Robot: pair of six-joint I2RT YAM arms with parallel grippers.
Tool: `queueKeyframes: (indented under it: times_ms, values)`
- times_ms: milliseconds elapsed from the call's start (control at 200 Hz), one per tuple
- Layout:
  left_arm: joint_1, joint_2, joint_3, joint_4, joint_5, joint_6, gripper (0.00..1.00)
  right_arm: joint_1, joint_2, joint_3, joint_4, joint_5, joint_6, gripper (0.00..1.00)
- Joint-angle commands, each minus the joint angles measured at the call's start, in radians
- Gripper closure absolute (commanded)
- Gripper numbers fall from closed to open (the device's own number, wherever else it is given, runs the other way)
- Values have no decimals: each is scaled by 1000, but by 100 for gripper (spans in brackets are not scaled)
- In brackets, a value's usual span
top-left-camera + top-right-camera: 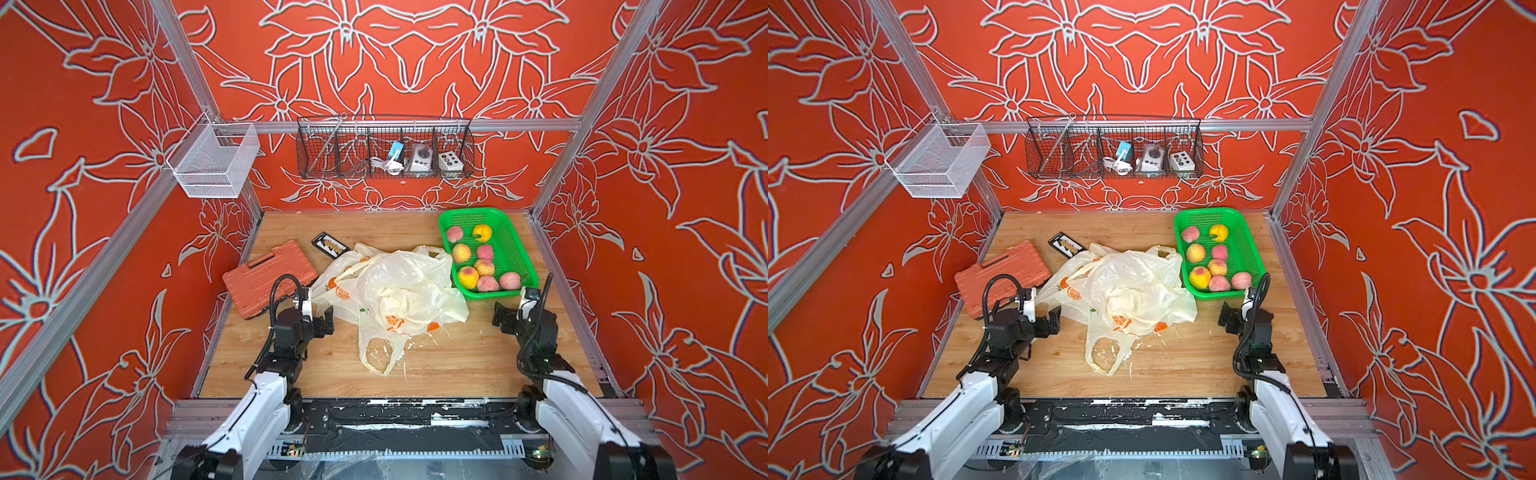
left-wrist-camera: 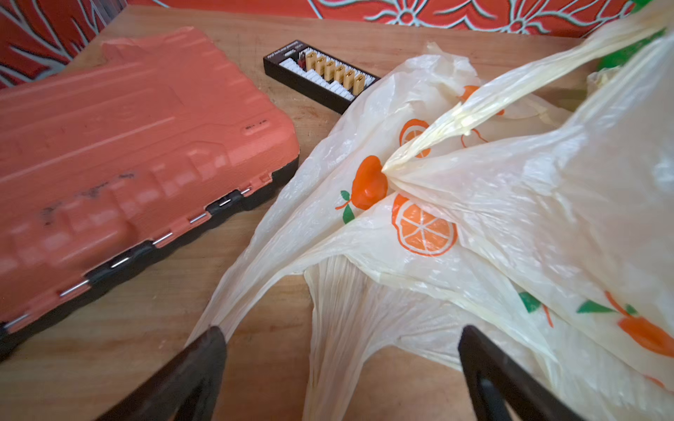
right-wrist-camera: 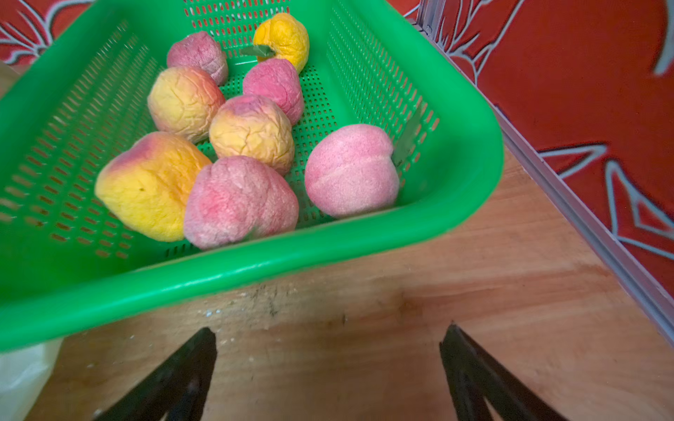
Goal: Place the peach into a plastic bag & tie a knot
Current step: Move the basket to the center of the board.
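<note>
We find the peaches, 8 of them, lying in the green basket [image 1: 490,296] at the right rear of the wooden table [image 1: 457,361], none of them bagged yet. The right gripper [image 3: 330,330] is much the nearer arm. It hangs just short of the basket's near rim, jaws spread wide and empty, and the pink peach [image 3: 352,169] sits straight ahead, just over that rim. We judge the pick calls for a short reach forward over the wall. The basket's long axis runs away from the arms, and the fruit is roundish, so approach angle should matter little. The left gripper [image 2: 341,330], likewise released, sits at the left edge of the crumpled plastic bags [image 1: 399,286] heaped mid-table against the basket. An orange case [image 1: 266,278] and a black connector board [image 1: 330,245] crowd the left, and red patterned walls close in on 3 sides.
</note>
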Motion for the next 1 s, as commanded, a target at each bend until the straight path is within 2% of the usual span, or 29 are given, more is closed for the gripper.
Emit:
queueKeyframes:
  times_ms: [0,585,631,681,766,836,916,996]
  values:
    - [90,545,170,460,47,27,0,39,545,187,489,125,-172,3]
    - [106,546,173,465,57,19,0,45,521,183,497,131,-175,3]
    - [75,518,185,428,-19,26,0,58,460,210,399,166,-177,3]
    - [29,453,219,317,-86,52,0,65,389,275,204,213,-155,3]
    - [-17,403,287,140,-155,25,0,65,297,392,-121,262,-23,3]
    - [-39,375,322,40,-184,-43,0,73,227,479,-372,231,71,3]
    - [-92,318,387,-112,-210,-24,0,112,142,525,-588,218,145,3]
    - [-97,283,461,-237,-188,-145,0,131,51,534,-749,147,259,3]
